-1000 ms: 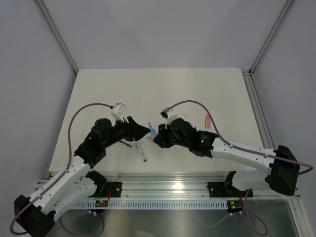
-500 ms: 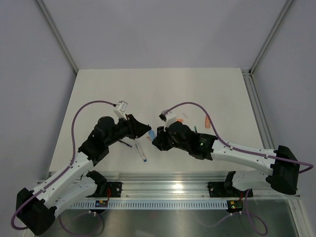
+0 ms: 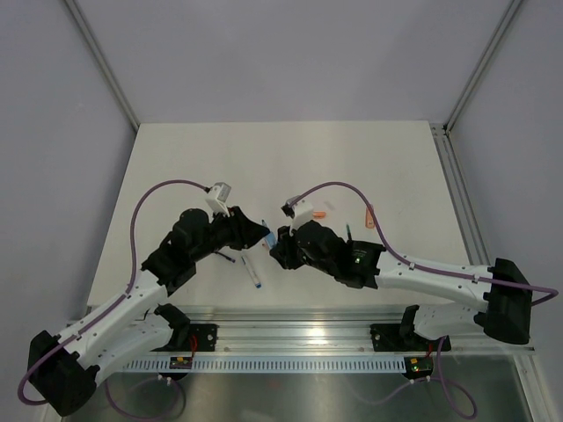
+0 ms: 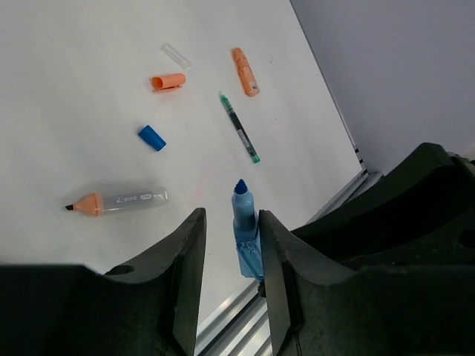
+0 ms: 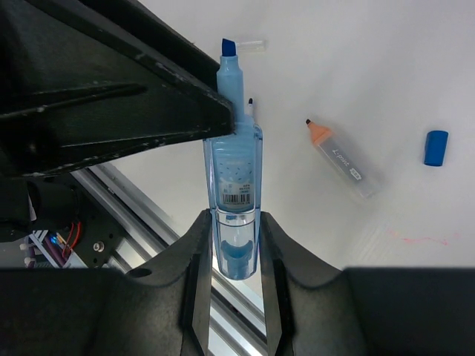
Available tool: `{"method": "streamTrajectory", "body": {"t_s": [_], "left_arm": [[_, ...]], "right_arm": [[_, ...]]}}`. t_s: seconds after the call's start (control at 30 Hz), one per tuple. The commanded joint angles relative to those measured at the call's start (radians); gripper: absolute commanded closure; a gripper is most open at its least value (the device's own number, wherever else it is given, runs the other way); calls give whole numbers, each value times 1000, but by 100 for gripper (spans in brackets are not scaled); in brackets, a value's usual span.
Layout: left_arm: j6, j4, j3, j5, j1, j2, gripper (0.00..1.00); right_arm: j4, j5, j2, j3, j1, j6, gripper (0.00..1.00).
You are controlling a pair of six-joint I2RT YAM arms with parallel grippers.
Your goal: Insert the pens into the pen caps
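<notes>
My right gripper [image 5: 234,219] is shut on the rear of a light blue pen [image 5: 234,159], held above the table with its bare blue tip pointing away. My left gripper [image 4: 231,219] is open. The same pen [image 4: 245,237] reaches in between its fingers and lies against the right finger. On the table lie a blue cap [image 4: 151,137], an orange cap [image 4: 168,81], a clear cap [image 4: 176,55], a clear-barrel pen with an orange end [image 4: 119,200], a dark green-tipped pen [image 4: 239,127] and a short orange marker [image 4: 245,72]. The two grippers meet at the table's middle [image 3: 268,239].
A white-barrel pen with a blue end [image 3: 253,272] and a thin dark pen [image 3: 227,257] lie under the left arm near the front. A metal rail [image 3: 299,330] runs along the near edge. Grey walls close the table at the back and sides.
The two grippers have drawn closer together. The right gripper has carried the pen a little to the left, and the left gripper's fingers now stand apart around its front end.
</notes>
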Motion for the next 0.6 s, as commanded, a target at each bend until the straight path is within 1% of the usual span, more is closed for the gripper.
{"method": "streamTrajectory", "body": {"t_s": [0.0,0.07,0.1,0.23,0.3,0.37,0.4,0.47,0.57], "left_arm": [[43,19,17,-60,-10,23,63],[37,37,8,-45,-12,32,63],[34,91,5,-36,-12,34,63],[26,140,0,-30,-23,33,64],[25,156,-6,-34,-26,25,66],[25,162,-11,-46,-30,17,76],[25,163,-14,-48,-32,11,89],[28,162,-14,-51,-35,13,99],[31,156,-12,-48,-38,16,100]], "right_arm": [[23,68,10,51,20,4,76],[29,67,22,53,25,10,76],[31,59,28,54,29,13,76],[32,58,50,56,43,26,76],[37,54,44,46,45,30,76],[40,54,36,37,45,35,76],[40,53,30,36,45,37,76],[40,50,24,33,45,38,76],[40,45,10,30,45,43,76]]}}
